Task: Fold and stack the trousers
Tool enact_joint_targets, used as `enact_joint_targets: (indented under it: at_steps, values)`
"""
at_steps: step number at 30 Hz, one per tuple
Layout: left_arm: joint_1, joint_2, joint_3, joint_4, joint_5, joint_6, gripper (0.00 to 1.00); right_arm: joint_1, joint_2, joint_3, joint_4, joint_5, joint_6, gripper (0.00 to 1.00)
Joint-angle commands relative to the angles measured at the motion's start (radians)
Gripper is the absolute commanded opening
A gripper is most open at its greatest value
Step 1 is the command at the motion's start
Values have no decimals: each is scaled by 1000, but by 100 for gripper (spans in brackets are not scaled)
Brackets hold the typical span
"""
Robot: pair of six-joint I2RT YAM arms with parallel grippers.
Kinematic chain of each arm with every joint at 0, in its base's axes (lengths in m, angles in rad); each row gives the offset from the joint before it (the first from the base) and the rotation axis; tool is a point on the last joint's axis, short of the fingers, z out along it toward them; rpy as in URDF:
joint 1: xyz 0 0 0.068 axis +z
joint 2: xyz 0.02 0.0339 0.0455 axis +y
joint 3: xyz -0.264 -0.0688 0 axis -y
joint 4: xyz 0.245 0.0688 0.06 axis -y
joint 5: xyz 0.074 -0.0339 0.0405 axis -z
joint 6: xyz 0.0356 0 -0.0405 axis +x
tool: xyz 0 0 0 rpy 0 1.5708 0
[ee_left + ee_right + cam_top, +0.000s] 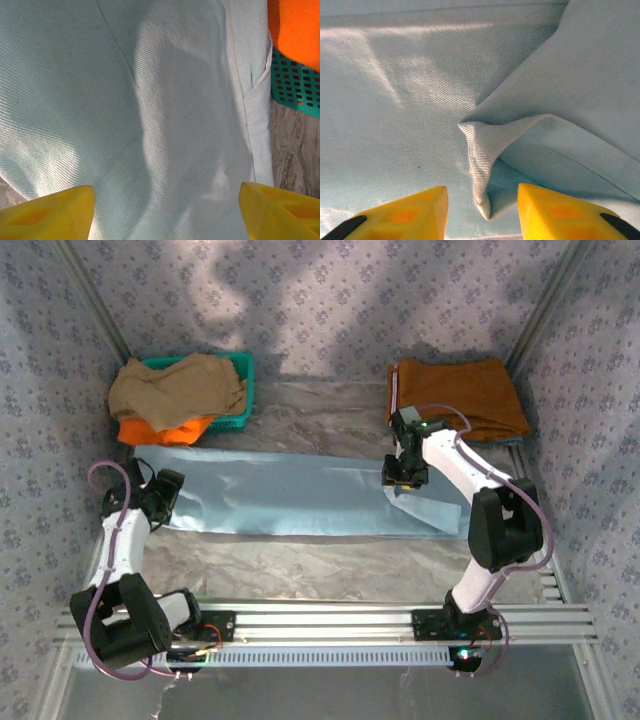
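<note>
Where the trousers (420,90) pucker, the right end effector (482,202) straddles them.

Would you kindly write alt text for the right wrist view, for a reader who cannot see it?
A raised fold of the pale blue trousers stands between the open yellow fingers of the right gripper, seemingly touching neither. Around it the fabric lies mostly flat, with a hemmed edge running rightward.
</note>
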Motion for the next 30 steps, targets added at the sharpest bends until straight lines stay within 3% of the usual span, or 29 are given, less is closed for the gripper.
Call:
enact_joint_targets:
  at_steps: [1, 4, 8, 9, 12, 16, 22, 27, 30]
  values:
    - [-2, -13, 23, -15, 18, 13, 76, 30, 30, -14, -8, 16, 33, 43]
    - [-2, -16, 20, -17, 18, 14, 76, 44, 53, -6, -9, 11, 42, 36]
    - [-2, -22, 26, -24, 17, 15, 76, 40, 50, 13, -28, 43, 49, 2]
    - [-2, -23, 28, -25, 17, 13, 76, 33, 40, 18, -41, 51, 57, 0]
    - [-2, -27, 37, -26, 17, 9, 76, -34, -4, 44, -69, 122, 68, 0]
    - [-2, -19, 52, -16, 26, 0, 76, -212, -52, 84, -78, 203, 74, 0]
    - [-19, 11, 74, -2, 34, -4, 76, -436, -6, 148, -38, 184, 61, 0]
    - [-53, 44, 96, 3, 35, 2, 76, -522, 107, 214, -27, 186, 52, 0]
    - [-73, 59, 106, 3, 33, 6, 76, -549, 152, 253, -53, 251, 62, 0]
